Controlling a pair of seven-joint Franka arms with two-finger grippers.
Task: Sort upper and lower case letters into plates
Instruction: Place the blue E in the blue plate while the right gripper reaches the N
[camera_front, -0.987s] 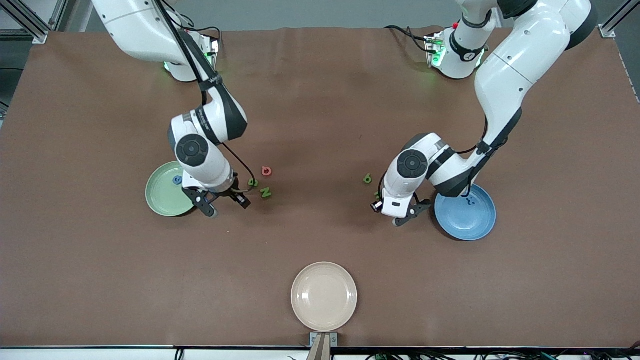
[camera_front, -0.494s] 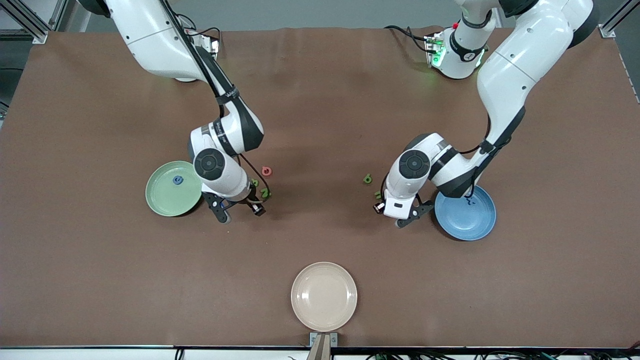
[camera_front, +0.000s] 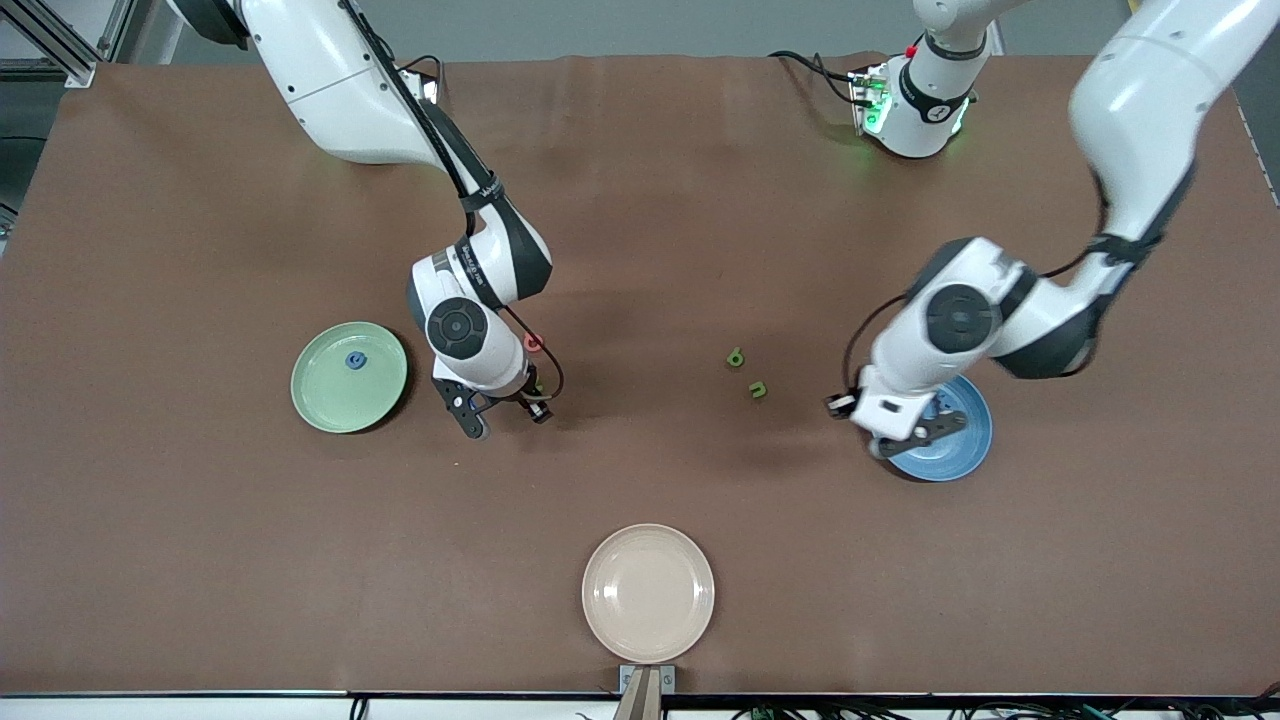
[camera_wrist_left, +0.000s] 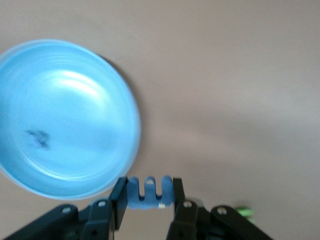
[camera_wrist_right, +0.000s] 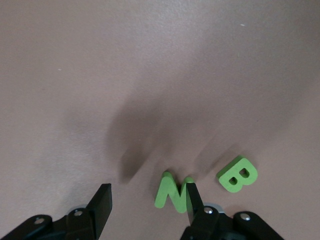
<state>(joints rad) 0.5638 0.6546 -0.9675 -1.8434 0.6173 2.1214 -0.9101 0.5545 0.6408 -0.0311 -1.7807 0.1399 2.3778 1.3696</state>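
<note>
You see a brown table (camera_front: 640, 200) carrying a pale green plate (camera_front: 325, 400) on the left, a blue plate (camera_front: 950, 455), a beige plate (camera_front: 648, 592) at bottom centre, green letters (camera_front: 747, 373) near centre, plus green N (camera_wrist_right: 171, 192) and B (camera_wrist_right: 237, 174).

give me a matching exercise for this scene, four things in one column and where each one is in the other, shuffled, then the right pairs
Things:
1. blue letter m
2. green N
3. blue letter
4. beige plate

Places:
A. on the pale green plate
B. nearest the front camera, holding nothing
C. on the table under the open right gripper, beside the green B
D. clamped in the left gripper, at the rim of the blue plate

Pairs: 1-D, 2-C, 3-A, 4-B
</note>
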